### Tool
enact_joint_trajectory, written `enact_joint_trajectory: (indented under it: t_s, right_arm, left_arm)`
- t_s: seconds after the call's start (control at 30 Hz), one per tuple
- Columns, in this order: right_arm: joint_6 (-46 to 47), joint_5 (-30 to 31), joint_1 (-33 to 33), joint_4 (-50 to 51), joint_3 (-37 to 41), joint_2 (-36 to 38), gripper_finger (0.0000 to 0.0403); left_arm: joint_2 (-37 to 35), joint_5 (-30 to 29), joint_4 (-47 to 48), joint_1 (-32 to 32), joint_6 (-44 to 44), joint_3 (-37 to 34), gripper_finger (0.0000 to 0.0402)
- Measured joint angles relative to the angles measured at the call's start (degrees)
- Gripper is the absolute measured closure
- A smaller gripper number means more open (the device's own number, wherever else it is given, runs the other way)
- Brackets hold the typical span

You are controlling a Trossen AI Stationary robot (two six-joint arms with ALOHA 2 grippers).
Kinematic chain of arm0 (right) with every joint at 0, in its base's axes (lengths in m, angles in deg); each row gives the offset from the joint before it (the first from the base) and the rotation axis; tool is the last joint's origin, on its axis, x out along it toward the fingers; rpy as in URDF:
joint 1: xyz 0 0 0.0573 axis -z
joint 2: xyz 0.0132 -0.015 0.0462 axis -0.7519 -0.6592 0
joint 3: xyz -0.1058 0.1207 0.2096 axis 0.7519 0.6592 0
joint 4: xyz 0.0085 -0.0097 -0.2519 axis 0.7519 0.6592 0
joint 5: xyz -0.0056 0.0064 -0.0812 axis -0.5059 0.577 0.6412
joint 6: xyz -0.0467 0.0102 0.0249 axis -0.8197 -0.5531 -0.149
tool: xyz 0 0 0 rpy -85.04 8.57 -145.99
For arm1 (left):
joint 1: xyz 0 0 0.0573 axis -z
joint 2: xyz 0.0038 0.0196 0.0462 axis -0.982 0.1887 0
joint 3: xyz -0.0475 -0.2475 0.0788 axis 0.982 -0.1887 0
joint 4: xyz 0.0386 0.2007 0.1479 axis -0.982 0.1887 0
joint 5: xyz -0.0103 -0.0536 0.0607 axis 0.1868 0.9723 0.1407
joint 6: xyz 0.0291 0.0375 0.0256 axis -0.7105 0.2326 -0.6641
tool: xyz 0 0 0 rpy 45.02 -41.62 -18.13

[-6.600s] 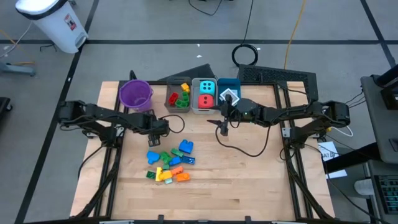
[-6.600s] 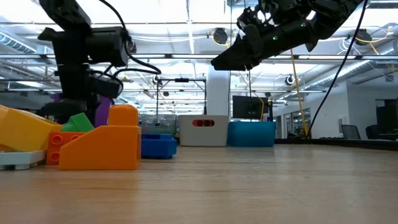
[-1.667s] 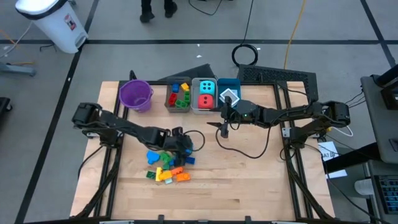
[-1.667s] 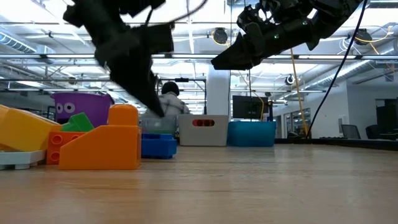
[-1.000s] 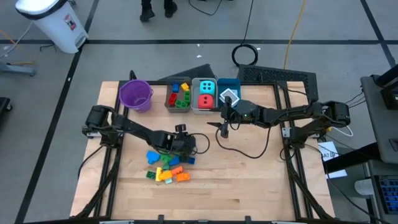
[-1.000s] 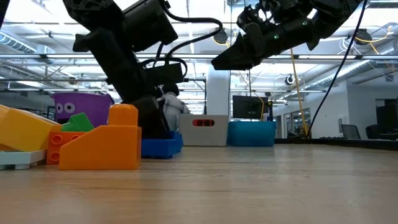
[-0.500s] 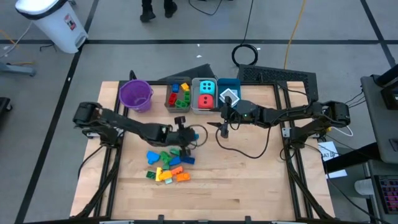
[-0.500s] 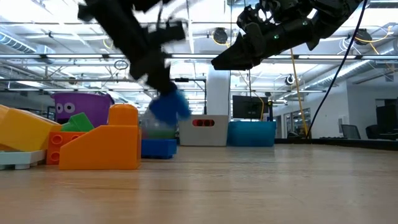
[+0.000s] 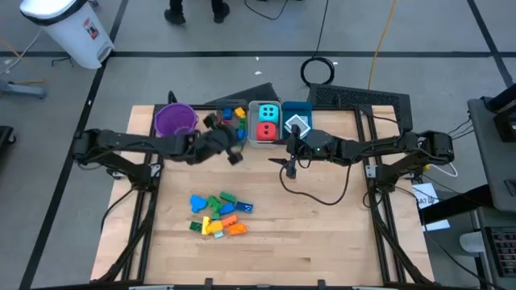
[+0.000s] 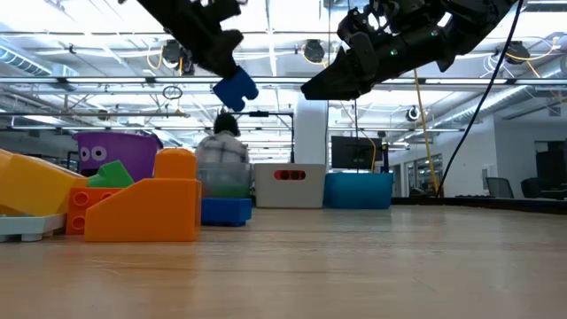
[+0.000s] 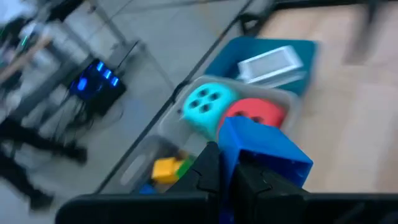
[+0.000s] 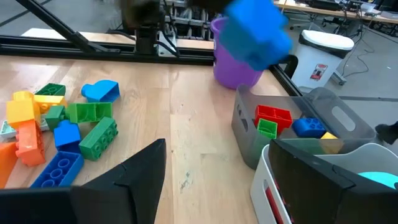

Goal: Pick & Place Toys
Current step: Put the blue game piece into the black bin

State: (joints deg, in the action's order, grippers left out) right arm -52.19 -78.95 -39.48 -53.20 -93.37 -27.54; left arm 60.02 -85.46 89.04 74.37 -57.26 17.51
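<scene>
Blue brick: you have it clamped in the left gripper, up in the air, well clear of the table. From above it sits right at the near edge of the grey bin; the left wrist view shows the brick pinched between the dark fingers, with the bins below it.

Grey bin: holds red, green, blue and yellow bricks.
White bin beside it: cyan die and red die.
Blue bin next along: a white flat piece lies in it.
Purple bucket stands on the other side of the grey bin.

Loose pile of bricks lies near the table's middle front, well apart from the bins: green, blue, yellow, orange.

Your right gripper hangs above the table just in front of the blue bin, fingers spread, nothing between them.

A person's feet show on the floor beyond the table.
</scene>
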Motion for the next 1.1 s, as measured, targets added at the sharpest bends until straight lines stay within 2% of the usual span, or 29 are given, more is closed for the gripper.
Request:
enact_joint_trajectory:
  t_s: [0.23, 0.47, 0.53, 0.87, 1.0, 1.1]
  right_arm:
    - [0.0, 0.0, 0.0, 0.0, 0.0, 0.0, 0.0147]
    - [-0.1, 0.0, 0.0, 0.0, 0.0, 0.0, 0.0147]
    - [-0.1, 0.0, 0.0, 0.0, 0.0, 0.0, 0.0147]
    - [-0.1, 0.0, 0.0, 0.4, 0.0, 0.0, 0.0147]
    - [-0.1, 0.0, 0.0, 0.4, 0.0, 0.0, 0.0147]
    - [-0.1, 0.0, 0.0, 0.4, 0.0, 0.0, 0.0147]
  left_arm:
    - [4.5, 0.2, 0.4, -10.0, 8.0, 0.0, 0.0373]
    - [10.5, 6.8, -1.2, -17.8, 8.7, -0.1, 0.0386]
    - [11.6, 7.2, -2.4, -18.9, 9.6, -0.1, 0.0366]
    - [12.5, 7.2, -2.2, -19.6, 8.7, -0.1, 0.0194]
    - [12.5, 7.3, -1.7, -19.5, 7.5, 0.0, 0.0151]
    - [12.5, 7.4, -1.2, -19.5, 13.1, 0.0, 0.0133]
